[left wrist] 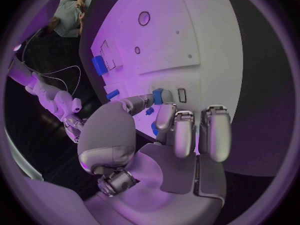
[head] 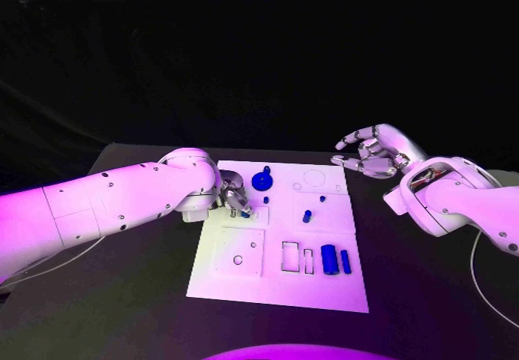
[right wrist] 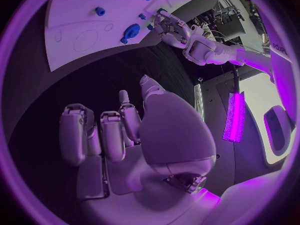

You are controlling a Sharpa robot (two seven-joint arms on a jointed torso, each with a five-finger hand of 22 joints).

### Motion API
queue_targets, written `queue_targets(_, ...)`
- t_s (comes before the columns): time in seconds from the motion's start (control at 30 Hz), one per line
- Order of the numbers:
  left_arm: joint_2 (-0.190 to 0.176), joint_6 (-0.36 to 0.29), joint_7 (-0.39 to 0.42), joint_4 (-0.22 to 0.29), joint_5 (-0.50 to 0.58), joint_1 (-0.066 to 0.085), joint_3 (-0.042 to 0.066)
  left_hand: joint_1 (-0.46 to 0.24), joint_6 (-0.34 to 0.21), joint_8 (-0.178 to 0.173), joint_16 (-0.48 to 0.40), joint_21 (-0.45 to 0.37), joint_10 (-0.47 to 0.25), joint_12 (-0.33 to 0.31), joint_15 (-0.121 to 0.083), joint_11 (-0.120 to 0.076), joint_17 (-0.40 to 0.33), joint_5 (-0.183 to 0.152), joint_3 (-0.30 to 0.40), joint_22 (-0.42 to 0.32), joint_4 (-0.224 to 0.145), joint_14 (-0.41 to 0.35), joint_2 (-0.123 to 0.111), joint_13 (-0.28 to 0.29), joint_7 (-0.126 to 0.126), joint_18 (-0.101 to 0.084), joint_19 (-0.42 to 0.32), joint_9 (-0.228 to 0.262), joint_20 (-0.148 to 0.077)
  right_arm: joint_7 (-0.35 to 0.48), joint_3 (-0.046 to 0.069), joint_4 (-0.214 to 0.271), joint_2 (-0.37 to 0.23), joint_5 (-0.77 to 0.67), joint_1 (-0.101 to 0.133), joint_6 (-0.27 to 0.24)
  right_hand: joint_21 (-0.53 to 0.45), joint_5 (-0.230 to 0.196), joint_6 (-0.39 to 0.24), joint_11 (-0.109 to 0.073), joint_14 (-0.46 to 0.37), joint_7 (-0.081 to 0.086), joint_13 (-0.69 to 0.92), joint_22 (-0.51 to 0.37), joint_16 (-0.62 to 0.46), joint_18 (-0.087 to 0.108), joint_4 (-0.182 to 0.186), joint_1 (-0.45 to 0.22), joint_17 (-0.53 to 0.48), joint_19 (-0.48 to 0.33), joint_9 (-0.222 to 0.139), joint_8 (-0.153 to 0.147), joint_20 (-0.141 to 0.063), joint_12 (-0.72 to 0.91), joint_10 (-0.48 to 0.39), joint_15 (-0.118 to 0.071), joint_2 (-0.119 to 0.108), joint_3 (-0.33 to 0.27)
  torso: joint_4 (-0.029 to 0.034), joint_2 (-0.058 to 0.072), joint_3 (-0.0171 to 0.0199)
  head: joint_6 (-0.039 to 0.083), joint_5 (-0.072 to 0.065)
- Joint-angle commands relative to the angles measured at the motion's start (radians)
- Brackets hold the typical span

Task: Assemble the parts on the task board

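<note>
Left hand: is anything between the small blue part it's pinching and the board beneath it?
Nothing visible. The left hand pinches a small blue part at its fingertips just over the task board, beside a small rectangular slot. The round blue part and other blue pieces lie off to the side.

The left hand (head: 232, 196) hides most of its small blue part (head: 245, 214).

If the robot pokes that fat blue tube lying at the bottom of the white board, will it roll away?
Probably. The fat blue tube looks round and lies flat on the smooth task board, so a sideways nudge could roll it. It looks hard, so likely stiff, and small enough to be light.
</note>
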Motion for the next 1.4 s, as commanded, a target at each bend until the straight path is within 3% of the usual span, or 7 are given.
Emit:
queue_targets(0.03, 0.005, 0.035, -0.006, -0.002, 0.013, -0.005, -0.004, -0.007, 0.017, -0.001, 0.004, -0.004, 0.006, 0.006, -0.006, 0.001, 0.263, -0.005, -0.005, 0.062, -0.001, 0.106, 0.000, 0.002, -0.013, -0.011, 0.024, -0.001, -0.005, 0.007, 0.000, 0.001, 0.000, -0.003, -0.001, 0.012, -0.006, 0.003, -0.008, -0.002, 0.049, 0.000, 0.037, 0.128, -0.005, 0.007, 0.001, -0.002, 0.028, -0.006, 0.001, 0.001, -0.003, -0.004, -0.008, -0.005, -0.004, 0.003, -0.0001, 0.000, 0.0001, -0.001, 0.001)
queue_targets(0.47, 0.011, 0.047, -0.006, -0.010, 0.019, -0.005, -0.004, -0.045, 0.029, -0.001, 0.004, -0.006, 0.010, 0.008, -0.008, -0.001, 0.263, -0.007, -0.066, 0.061, 0.044, 0.106, -0.006, 0.005, -0.015, -0.011, 0.024, -0.005, -0.008, 0.008, 0.000, 0.000, 0.000, -0.003, -0.002, 0.013, -0.007, 0.001, -0.008, -0.002, 0.049, 0.000, 0.037, 0.127, -0.005, 0.007, 0.002, -0.008, 0.028, -0.006, 0.001, 0.003, -0.003, -0.004, -0.007, -0.005, -0.004, 0.002, 0.0009, 0.000, -0.0004, -0.002, -0.002)
queue_targets(0.73, 0.012, 0.046, -0.006, -0.015, 0.019, -0.005, -0.004, -0.076, 0.041, 0.003, 0.004, -0.006, 0.015, 0.011, -0.010, -0.004, 0.263, -0.009, -0.123, 0.063, 0.092, 0.106, -0.004, 0.010, -0.017, -0.012, 0.026, -0.007, -0.010, 0.008, 0.000, -0.001, 0.002, -0.002, -0.002, 0.014, -0.008, -0.003, -0.009, -0.002, 0.049, -0.001, 0.036, 0.127, -0.006, 0.007, 0.003, -0.014, 0.029, -0.006, 0.001, 0.004, -0.003, -0.004, -0.007, -0.005, -0.005, 0.000, 0.0006, 0.000, -0.0004, -0.001, -0.003)
queue_targets(1.4, 0.002, 0.024, -0.006, -0.004, 0.021, -0.006, -0.001, -0.082, 0.042, 0.004, 0.004, -0.008, 0.015, 0.009, -0.011, -0.005, 0.263, -0.008, -0.201, 0.062, 0.132, 0.106, -0.016, 0.008, -0.019, -0.011, 0.026, -0.008, -0.012, 0.010, 0.000, -0.002, 0.001, -0.001, -0.003, 0.013, -0.012, -0.011, -0.011, -0.003, 0.049, -0.001, 0.034, 0.124, -0.008, 0.008, 0.003, -0.024, 0.026, -0.007, 0.001, 0.007, -0.004, -0.006, -0.007, -0.006, -0.006, -0.004, 0.0003, -0.001, -0.0009, 0.001, -0.006)
